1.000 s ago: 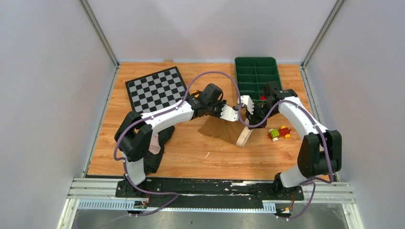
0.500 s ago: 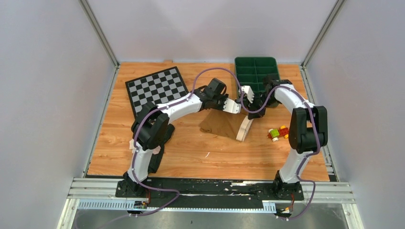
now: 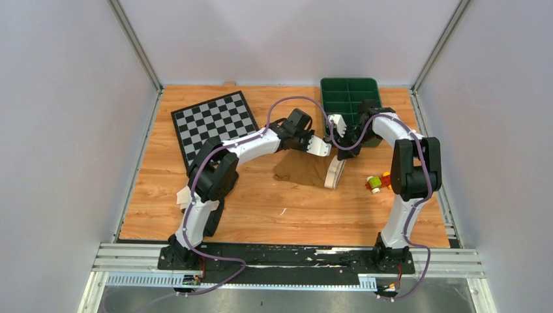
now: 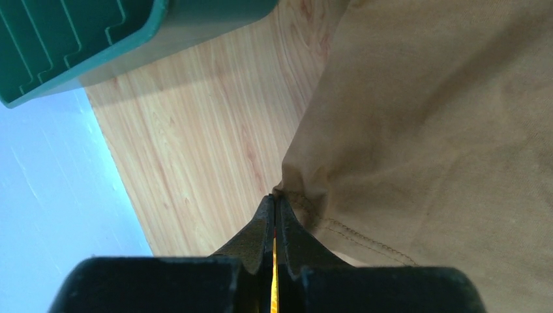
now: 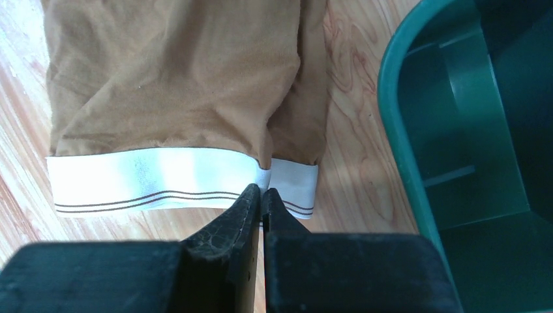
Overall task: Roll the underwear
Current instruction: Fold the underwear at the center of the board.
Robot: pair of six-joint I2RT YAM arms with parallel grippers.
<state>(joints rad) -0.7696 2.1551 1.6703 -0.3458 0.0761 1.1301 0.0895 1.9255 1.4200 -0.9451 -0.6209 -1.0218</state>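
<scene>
The tan-brown underwear [image 3: 305, 169] lies mid-table, its cream waistband [image 3: 334, 173] at its right side. My left gripper [image 3: 324, 151] is shut on its stitched hem at the far edge; the left wrist view shows the jaws [image 4: 275, 195] pinching the tan cloth [image 4: 443, 130]. My right gripper [image 3: 340, 152] is shut on the waistband's far corner; the right wrist view shows the jaws [image 5: 262, 190] on the waistband [image 5: 150, 179] below the tan cloth [image 5: 176, 78]. The black garment [image 3: 212, 220] and the pale pink-beige one [image 3: 184, 195] lie by the left arm's base, partly hidden.
A green compartment tray [image 3: 351, 104] stands at the back right, close to both grippers; it also shows in the left wrist view [image 4: 98, 39] and the right wrist view [image 5: 456, 130]. A checkerboard mat [image 3: 214, 122] lies back left. A small coloured toy [image 3: 380, 182] sits right of the waistband.
Both grippers have moved toward the back of the table with the tan underwear, drawing it farther from the arm bases. Both stay shut on it.
</scene>
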